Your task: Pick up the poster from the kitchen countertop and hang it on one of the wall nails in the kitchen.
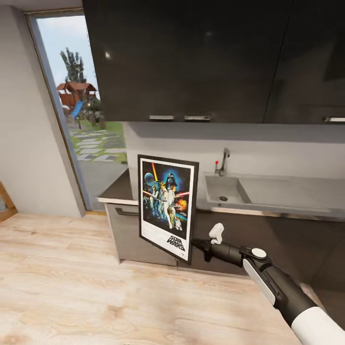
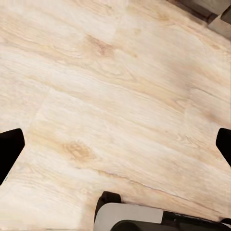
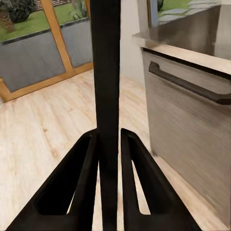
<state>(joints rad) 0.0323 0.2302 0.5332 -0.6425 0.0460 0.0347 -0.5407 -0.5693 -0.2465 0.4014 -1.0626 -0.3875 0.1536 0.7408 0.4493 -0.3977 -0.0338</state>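
holding: poster point(image 1: 167, 206) upright, off the kitchen countertop point(image 1: 287, 191), to the left of its sink point(image 1: 225, 189)
grip: right gripper point(image 3: 109, 144) clamped on the frame edge, keeping it vertical for hanging
left gripper point(image 2: 115, 144): spread wide, empty, over floor point(image 2: 115, 86)
nail: probably out of frame

Grey kitchen countertop point(image 1: 287, 191) — built-in sink point(image 1: 225, 189), tap point(image 1: 223, 162) behind it.

poster point(image 1: 167, 205) | text "STAR WARS" | lower right of white border
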